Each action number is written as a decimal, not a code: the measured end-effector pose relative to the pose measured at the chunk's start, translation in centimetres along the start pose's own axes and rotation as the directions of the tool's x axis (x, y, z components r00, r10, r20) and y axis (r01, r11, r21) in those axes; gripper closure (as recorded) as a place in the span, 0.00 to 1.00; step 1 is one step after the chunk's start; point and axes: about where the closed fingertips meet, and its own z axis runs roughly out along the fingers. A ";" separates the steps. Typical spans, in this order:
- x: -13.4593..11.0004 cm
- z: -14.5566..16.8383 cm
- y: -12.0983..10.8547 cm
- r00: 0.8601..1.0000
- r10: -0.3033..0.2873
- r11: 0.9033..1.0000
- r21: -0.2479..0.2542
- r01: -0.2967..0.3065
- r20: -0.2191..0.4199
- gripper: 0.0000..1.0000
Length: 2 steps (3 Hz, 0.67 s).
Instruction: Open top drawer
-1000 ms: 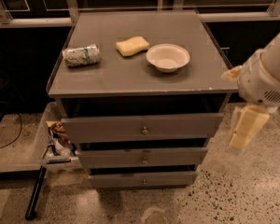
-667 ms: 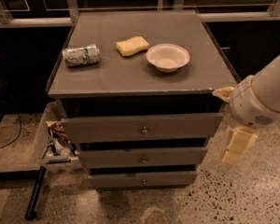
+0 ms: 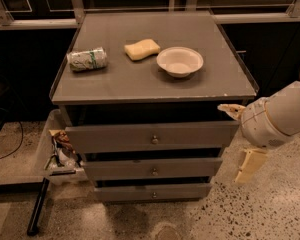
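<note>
- Remote op here, one camera looking down at the cabinet from the front.
- The gripper hangs just off the front right corner of the surface, lower than the top itself and right beside the right end of the top drawer.
- Honestly I can't tell from this angle whether the gripper is spread or pressed together. All I get is beige bits poking out of the pale rounded wrist, one toward the corner and one pointing down at the floor.
- It's not pinching anything I can see.
- The top drawer sits directly under the surface, above two narrower drawer fronts.
- There's a dark gap between the top drawer's front and the surface, and I can't say if it's pulled out at all.
- Its little round knob is dead centre on the front, well apart from the gripper.
- A crumpled green and white can lies on its side near the left edge.
- A yellow sponge sits around the middle, toward the back edge.
- A white bowl stands upright just beside the sponge, on the side toward the right edge, not touching it.
- On the floor off the left edge there's a clear bin with wrappers bunched up against the cabinet.
</note>
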 end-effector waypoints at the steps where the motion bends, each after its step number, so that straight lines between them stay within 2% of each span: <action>1: 0.0 0.0 0.0 1.000 0.000 1.000 0.000 0.000 0.000 0.00; 2: 0.3 1.8 -0.9 1.000 -0.017 1.000 0.008 0.017 0.009 0.00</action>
